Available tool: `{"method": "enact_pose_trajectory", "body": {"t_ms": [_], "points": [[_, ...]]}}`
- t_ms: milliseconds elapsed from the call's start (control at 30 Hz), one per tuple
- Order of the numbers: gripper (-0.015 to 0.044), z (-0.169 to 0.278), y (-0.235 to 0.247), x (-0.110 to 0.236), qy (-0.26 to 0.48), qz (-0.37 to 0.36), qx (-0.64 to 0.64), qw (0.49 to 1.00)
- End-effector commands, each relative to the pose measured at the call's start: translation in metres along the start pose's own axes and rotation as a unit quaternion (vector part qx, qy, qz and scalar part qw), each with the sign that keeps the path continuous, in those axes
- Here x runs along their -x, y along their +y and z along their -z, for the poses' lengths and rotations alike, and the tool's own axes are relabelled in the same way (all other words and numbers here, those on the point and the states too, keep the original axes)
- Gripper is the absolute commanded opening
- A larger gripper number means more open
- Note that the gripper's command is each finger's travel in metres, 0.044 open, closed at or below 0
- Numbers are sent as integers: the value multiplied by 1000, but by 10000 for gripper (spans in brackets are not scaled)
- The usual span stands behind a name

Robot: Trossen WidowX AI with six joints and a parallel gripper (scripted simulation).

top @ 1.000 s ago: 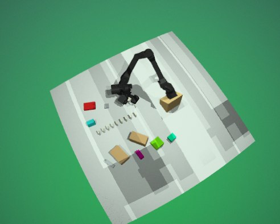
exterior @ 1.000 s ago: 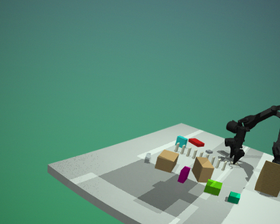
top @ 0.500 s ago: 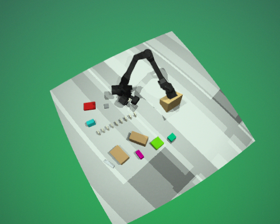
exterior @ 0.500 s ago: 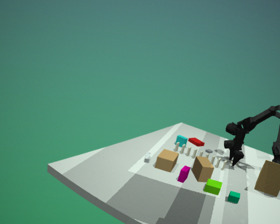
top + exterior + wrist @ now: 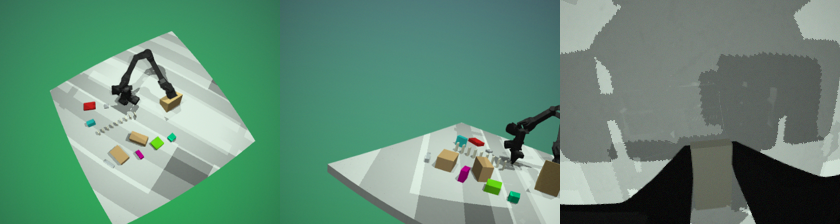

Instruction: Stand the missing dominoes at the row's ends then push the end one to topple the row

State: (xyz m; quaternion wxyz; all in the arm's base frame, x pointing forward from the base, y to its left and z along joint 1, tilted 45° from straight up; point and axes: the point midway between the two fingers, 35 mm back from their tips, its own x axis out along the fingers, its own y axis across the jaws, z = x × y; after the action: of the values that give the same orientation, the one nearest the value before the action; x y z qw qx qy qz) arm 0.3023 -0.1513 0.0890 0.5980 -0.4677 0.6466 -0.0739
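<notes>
Table (image 5: 199,94): pale grey striped slab, tilted in top view; carries everything below.

Arm (image 5: 136,61): black, base on the tan base block (image 5: 171,103), elbow high, wrist bent down near the row's end.

Tan box A (image 5: 119,154) and tan box B (image 5: 139,138): largest loose items, on the near side of the row, apart from it.

Red slab (image 5: 89,106): lies flat beyond the row's far end.

Lime block (image 5: 156,142), teal block (image 5: 171,137), cyan block (image 5: 90,123), magenta block (image 5: 139,154): scattered; cyan sits just beside the row's far end, others on the box side. Magenta stands on end in ext. view.

Grey cube (image 5: 106,106) and clear block (image 5: 108,164): small, well apart from row.

Gripper (image 5: 711,160): pointing down at the table, fingers clamped on one domino (image 5: 711,175) at the row's arm-side end.

Held domino: cream, plain, narrow slab; in wrist view long axis runs up-down between the black fingers. Whether it touches the table: can't tell.

Domino row (image 5: 115,124): small cream pieces, upright, evenly spaced, straight line running diagonally from near cyan block toward gripper. Nothing sits between the pieces.
</notes>
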Motion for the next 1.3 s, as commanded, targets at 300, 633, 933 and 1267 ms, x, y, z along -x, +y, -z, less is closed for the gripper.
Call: {"method": "enact_pose_trajectory", "body": {"t_ms": [300,633,933,1267], "points": [[107,-2,1,68,-2,-3,2,1000],[107,-4,1,159,-2,-6,2,1000],[107,27,-4,159,-1,-7,-79,997],[107,95,-3,158,1,-5,-259,966]]}}
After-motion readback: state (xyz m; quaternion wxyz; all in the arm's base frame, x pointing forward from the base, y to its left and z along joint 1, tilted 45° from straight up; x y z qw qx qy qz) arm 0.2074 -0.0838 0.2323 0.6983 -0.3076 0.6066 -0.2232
